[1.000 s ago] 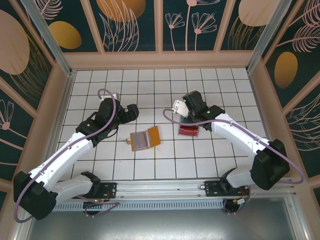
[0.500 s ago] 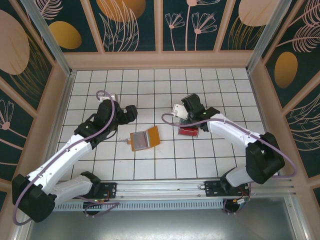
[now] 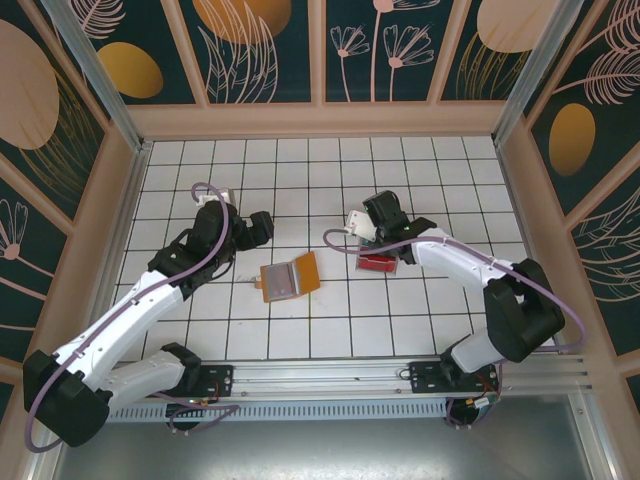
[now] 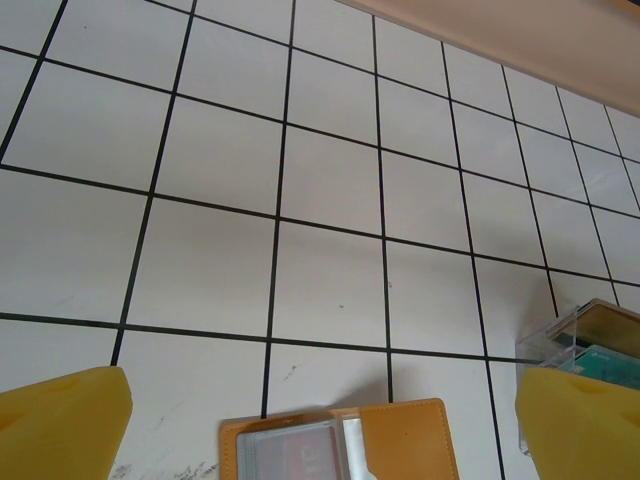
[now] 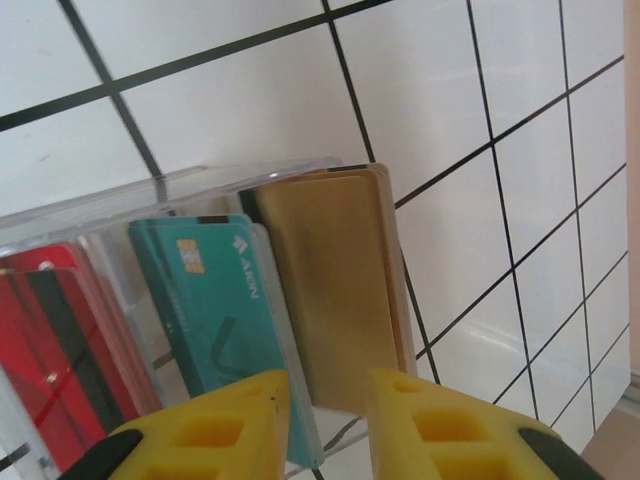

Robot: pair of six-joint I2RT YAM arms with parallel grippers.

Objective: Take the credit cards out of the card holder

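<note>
The card holder (image 3: pixel 290 278) lies open mid-frame on the tabletop (image 3: pixel 300 170), its long axis running left to right. It sits just below and right of your left tool (image 3: pixel 262 228), which gapes wide and is the nearer one. Your right tool (image 5: pixel 328 388), narrowly parted and gripping nothing, hangs over the clear tray (image 5: pixel 120 205).

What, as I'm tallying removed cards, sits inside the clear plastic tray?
The clear plastic tray holds upright red cards, a teal card and gold-brown cards. The right gripper covers their lower ends; counts unclear.
</note>
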